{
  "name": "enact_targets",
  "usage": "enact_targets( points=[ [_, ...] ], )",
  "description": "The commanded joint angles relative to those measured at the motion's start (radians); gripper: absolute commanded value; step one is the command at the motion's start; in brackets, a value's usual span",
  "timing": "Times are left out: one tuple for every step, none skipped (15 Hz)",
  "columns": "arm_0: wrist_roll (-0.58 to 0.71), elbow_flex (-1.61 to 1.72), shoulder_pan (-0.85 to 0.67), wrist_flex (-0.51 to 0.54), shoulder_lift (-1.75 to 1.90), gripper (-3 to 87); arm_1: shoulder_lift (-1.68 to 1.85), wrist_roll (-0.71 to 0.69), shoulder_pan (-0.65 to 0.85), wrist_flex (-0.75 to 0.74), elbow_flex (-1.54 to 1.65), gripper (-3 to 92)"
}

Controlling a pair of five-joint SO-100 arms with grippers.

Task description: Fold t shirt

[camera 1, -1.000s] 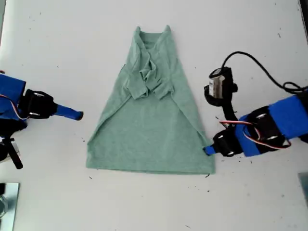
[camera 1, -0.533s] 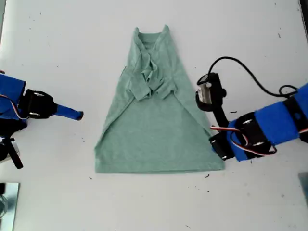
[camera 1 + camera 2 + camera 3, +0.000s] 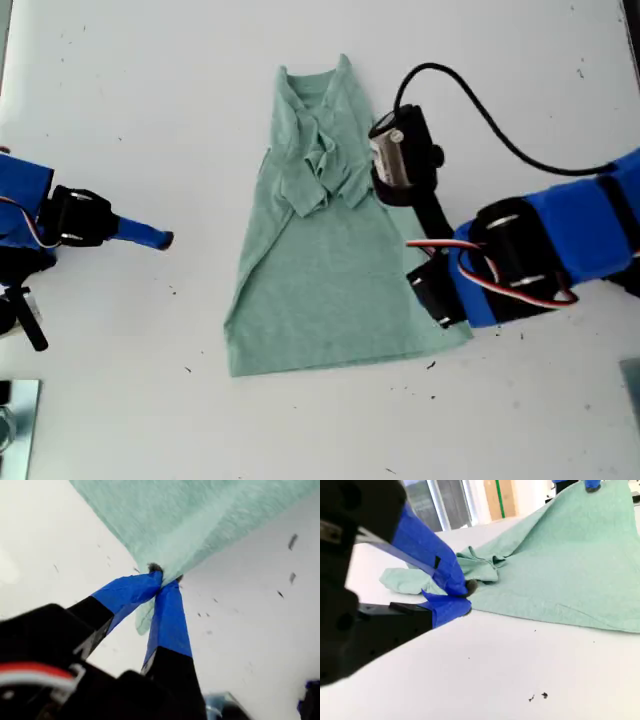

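My first gripper (image 3: 162,582) pinches the t shirt (image 3: 335,290) corner at five o'clock in the exterior view. My second gripper (image 3: 462,597), at nine o'clock, is nearly closed on nothing.

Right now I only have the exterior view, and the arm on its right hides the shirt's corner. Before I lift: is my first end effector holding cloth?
Observer: Yes. The first wrist view shows the first end effector pinched shut on the shirt at a corner.
Operator: And the other one, open or shut?
Observer: The second wrist view shows the second end effector shut, its tips together with nothing between them.
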Motion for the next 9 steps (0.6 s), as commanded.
enact_targets(
  points=[
    [0.008,0.014,0.011,-0.020,0.008,-0.1,-0.086,-0.006,0.046,-0.181,-0.072,-0.5],
    [0.008,0.014,0.008,-0.020,0.008,-0.1,-0.141,-0.006,0.069,-0.270,-0.064,-0.5],
    [0.008,0.014,0.008,-0.020,0.008,-0.1,-0.176,-0.003,0.091,-0.383,-0.011,-0.7],
    [0.008,0.014,0.009,-0.020,0.008,-0.1,-0.202,0.011,0.098,-0.509,0.077,10.3],
    [0.006,0.014,0.018,-0.020,0.008,-0.1,-0.224,0.029,0.089,-0.598,0.155,29.0],
    [0.003,0.014,0.023,-0.020,0.008,-0.1,-0.213,0.029,0.067,-0.572,0.153,33.6],
    [0.002,0.014,0.025,-0.020,0.008,-0.1,-0.160,0.029,0.057,-0.489,0.114,32.6],
    [0.003,0.014,0.021,-0.020,0.008,-0.1,-0.094,0.028,0.049,-0.385,0.057,29.4],
    [0.003,0.014,0.018,-0.020,0.008,-0.1,-0.028,-0.006,0.044,-0.267,-0.023,30.0]
  ],
)
